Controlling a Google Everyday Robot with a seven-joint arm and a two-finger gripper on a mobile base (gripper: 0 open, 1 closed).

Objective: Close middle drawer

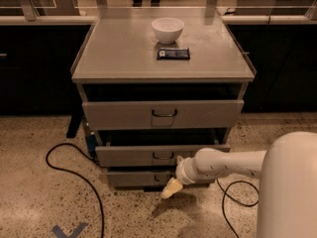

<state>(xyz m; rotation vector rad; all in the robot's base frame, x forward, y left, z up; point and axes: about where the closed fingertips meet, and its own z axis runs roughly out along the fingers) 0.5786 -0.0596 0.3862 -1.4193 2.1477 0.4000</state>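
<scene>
Projecting part-way from the cabinet (124, 53) front, under its top drawer (119, 114), the middle drawer (129, 155) looks stiff, light sheet metal, best pushed square on its front panel; the gripper (171, 188) hangs just under that panel, spread cannot be told, drawer interior lost in shadow.

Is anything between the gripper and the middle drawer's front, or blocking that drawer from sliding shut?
Nothing visible does. The gripper hangs just below the middle drawer front panel, before the bottom drawer, with a finger against the panel, pushing it shut. The drawer's inside is too dark to check.
</scene>
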